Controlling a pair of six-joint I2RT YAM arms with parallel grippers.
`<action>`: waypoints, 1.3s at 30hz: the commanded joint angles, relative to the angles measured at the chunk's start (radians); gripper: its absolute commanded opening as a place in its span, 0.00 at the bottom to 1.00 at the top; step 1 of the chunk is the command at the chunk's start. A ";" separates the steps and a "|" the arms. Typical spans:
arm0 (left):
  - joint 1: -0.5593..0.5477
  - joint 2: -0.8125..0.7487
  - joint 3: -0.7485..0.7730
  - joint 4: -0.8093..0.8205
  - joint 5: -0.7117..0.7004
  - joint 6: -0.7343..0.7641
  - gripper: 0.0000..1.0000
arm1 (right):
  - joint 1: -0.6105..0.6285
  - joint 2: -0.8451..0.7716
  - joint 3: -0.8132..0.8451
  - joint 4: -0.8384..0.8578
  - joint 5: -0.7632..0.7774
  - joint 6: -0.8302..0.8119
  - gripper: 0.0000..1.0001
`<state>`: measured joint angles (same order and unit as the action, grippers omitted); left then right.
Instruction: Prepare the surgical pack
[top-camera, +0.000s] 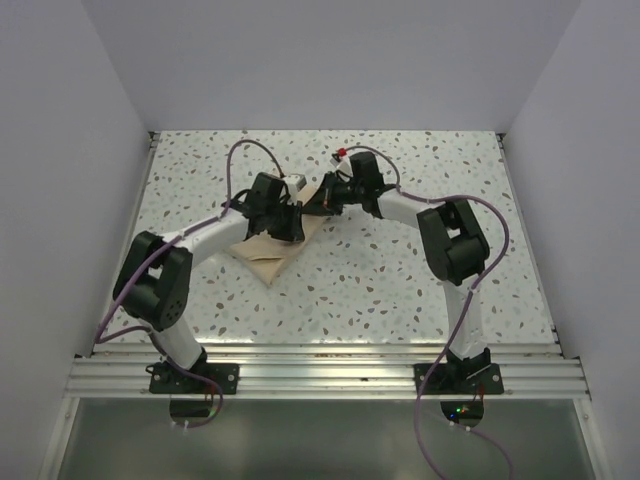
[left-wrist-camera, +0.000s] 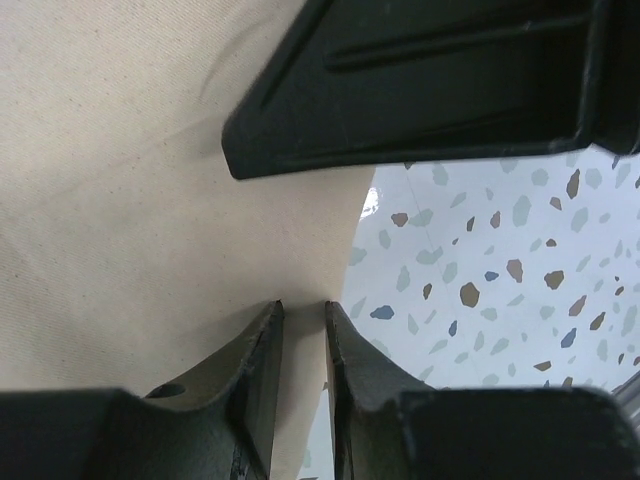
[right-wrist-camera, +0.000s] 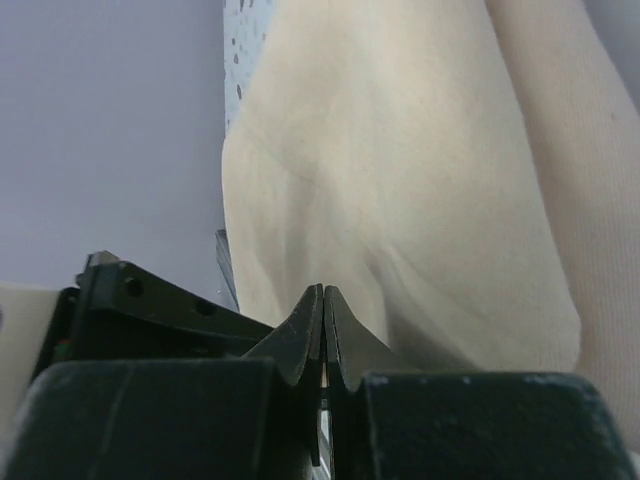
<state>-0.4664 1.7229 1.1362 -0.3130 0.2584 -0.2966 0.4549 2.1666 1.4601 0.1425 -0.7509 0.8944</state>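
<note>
The surgical pack's tan sheet (top-camera: 268, 258) lies bunched left of the table's middle, both arms meeting over it. My left gripper (top-camera: 292, 225) is low over the sheet (left-wrist-camera: 150, 200). Its jaws (left-wrist-camera: 305, 305) stand a narrow gap apart at the sheet's right edge, with nothing clamped between them. My right gripper (top-camera: 318, 200) is at the sheet's far corner. In the right wrist view it (right-wrist-camera: 323, 290) is shut, a thin tan sliver shows between the fingers, and the sheet (right-wrist-camera: 400, 180) rises in folds ahead of it. A small pale shiny piece (top-camera: 297, 183) shows at the sheet's far edge. Scissors, gauze and packets are hidden.
The speckled tabletop (top-camera: 400, 280) is walled in by white panels on three sides. A metal rail (top-camera: 320, 375) carrying the arm bases runs along the near edge. A black part of the right arm (left-wrist-camera: 420, 90) hangs close above the left fingers.
</note>
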 joint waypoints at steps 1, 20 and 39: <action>0.003 -0.042 -0.078 0.031 0.018 -0.035 0.27 | -0.010 -0.047 0.074 -0.069 0.002 -0.061 0.00; 0.006 -0.195 -0.125 -0.054 -0.062 -0.046 0.26 | -0.065 -0.024 0.063 -0.066 -0.024 -0.069 0.00; 0.071 -0.325 -0.331 -0.049 -0.058 -0.105 0.27 | -0.078 0.050 0.040 -0.057 -0.019 -0.080 0.00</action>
<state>-0.4030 1.4288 0.8452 -0.3569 0.2012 -0.3759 0.3840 2.1994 1.5204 0.0769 -0.7746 0.8463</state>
